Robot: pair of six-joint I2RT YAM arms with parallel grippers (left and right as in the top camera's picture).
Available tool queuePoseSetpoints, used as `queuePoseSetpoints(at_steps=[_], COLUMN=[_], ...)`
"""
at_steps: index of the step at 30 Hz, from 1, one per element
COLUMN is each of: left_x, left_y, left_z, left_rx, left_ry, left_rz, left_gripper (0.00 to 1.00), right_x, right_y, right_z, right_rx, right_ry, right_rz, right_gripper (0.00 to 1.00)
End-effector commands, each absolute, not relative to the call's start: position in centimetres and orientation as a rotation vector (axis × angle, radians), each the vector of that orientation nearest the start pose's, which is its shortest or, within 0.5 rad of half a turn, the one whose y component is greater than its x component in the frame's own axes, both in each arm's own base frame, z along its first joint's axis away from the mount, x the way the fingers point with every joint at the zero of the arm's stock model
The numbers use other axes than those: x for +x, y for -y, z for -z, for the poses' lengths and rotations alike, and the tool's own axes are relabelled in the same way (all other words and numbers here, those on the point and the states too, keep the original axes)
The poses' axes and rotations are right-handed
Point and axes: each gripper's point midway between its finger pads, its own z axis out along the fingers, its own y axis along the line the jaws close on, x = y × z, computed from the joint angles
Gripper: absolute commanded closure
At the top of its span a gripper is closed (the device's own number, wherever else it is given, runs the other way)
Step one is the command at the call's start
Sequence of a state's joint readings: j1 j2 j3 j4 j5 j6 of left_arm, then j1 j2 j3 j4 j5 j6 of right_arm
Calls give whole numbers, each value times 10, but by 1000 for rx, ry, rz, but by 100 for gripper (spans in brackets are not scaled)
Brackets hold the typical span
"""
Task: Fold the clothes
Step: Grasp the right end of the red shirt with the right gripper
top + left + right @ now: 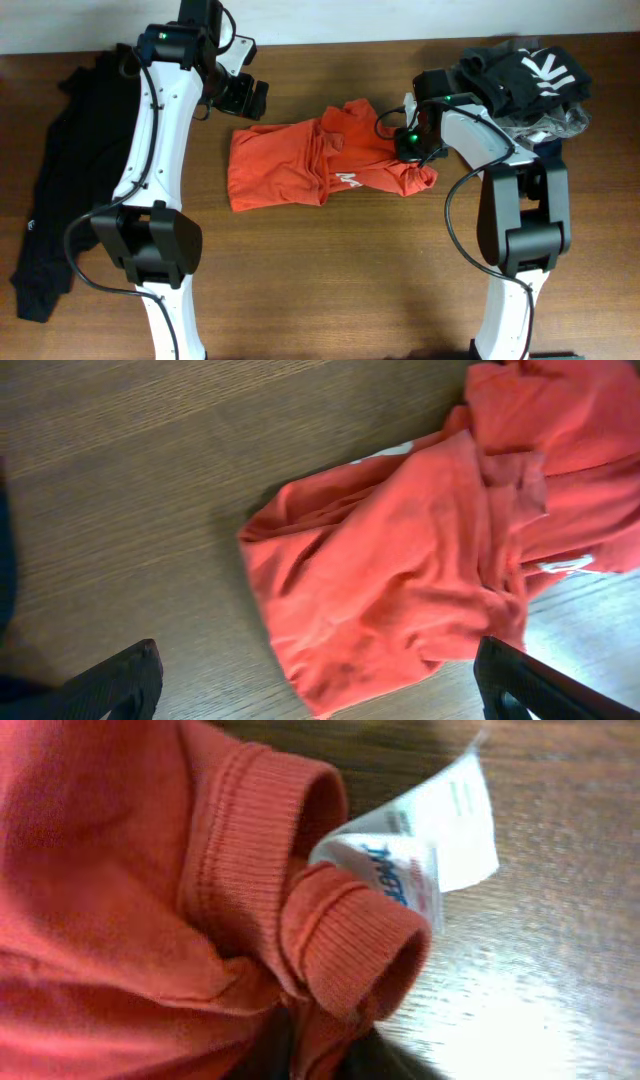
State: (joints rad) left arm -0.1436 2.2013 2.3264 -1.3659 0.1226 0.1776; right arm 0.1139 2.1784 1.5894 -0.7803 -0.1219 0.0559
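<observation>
Orange-red tee [290,165] crumpled at ctr; blk garment [65,180] spread far left.

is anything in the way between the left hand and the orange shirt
Nothing visible. The left hand hangs open just past the upper left corner of the orange shirt. Its wrist view shows only bare table and the shirt's crumpled fabric between the spread fingers.

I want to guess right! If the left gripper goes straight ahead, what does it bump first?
Probably the shirt: the left gripper points at its near corner. Depth is unclear, so maybe the table beside it.
</observation>
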Motion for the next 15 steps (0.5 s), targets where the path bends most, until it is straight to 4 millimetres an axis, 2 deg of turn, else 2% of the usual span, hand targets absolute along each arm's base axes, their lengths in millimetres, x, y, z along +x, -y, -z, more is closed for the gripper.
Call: queuePoseSetpoints(at_steps=[1,3,7,10,15], left_x=[487,487,488,489,491], left_y=[80,79,79,79,79], left_z=[-186,-186,-187,-187,-188], left_rx=[448,446,445,444,444], left_ry=[-2764,-2766,-2761,-2756,-2748], left_rz=[85,70,70,69,70], left_gripper=[1,1,1,1,1], right_x=[428,425,422,423,429], right_y=[-34,-27,-6,7,7], right_z=[27,25,7,-16,-64], right_rx=[-17,8,86,102,17], right_ry=[-3059,-3077,-3110,-3111,-3080], right_rz=[-41,-38,-40,-74,-159], right_gripper=[96,96,96,96,96])
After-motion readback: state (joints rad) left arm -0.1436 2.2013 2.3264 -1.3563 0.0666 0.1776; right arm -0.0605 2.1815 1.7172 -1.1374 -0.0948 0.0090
